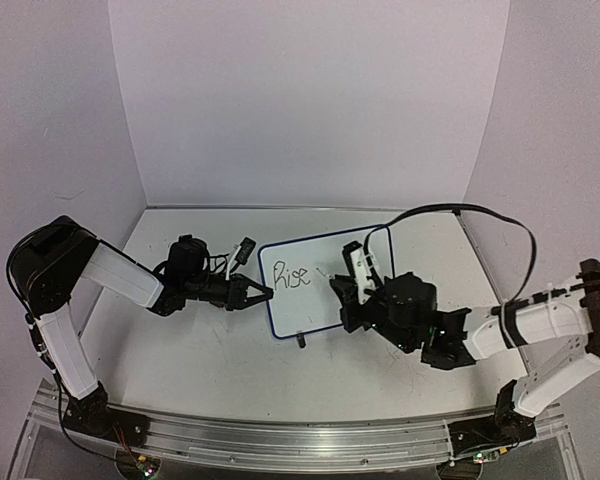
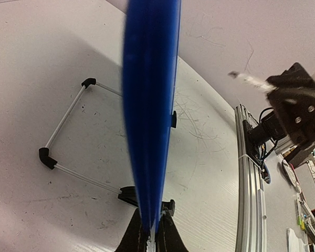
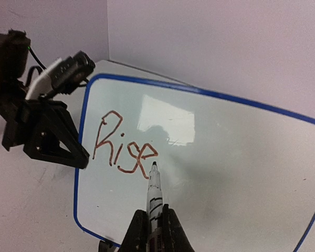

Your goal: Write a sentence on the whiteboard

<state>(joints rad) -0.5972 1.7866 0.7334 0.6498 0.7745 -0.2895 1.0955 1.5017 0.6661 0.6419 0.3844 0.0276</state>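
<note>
The whiteboard (image 1: 325, 265) stands tilted mid-table, white with a dark-blue rim. The word "Rise" (image 1: 292, 277) is written at its upper left; it also shows in the right wrist view (image 3: 123, 144). My left gripper (image 1: 252, 295) is shut on the whiteboard's left edge, seen as the blue rim (image 2: 149, 105) between my fingers in the left wrist view. My right gripper (image 3: 153, 231) is shut on a white marker (image 3: 154, 197), whose dark tip sits just right of the "e", at the board's surface. In the top view my right gripper (image 1: 352, 292) hovers over the board's middle.
The board's wire stand (image 2: 65, 136) and black clip feet (image 2: 128, 195) rest on the scuffed tabletop. One foot (image 1: 301, 341) shows below the board's front edge. A black cable (image 1: 460, 212) arcs over the right arm. An aluminium rail (image 1: 280, 435) runs along the near edge.
</note>
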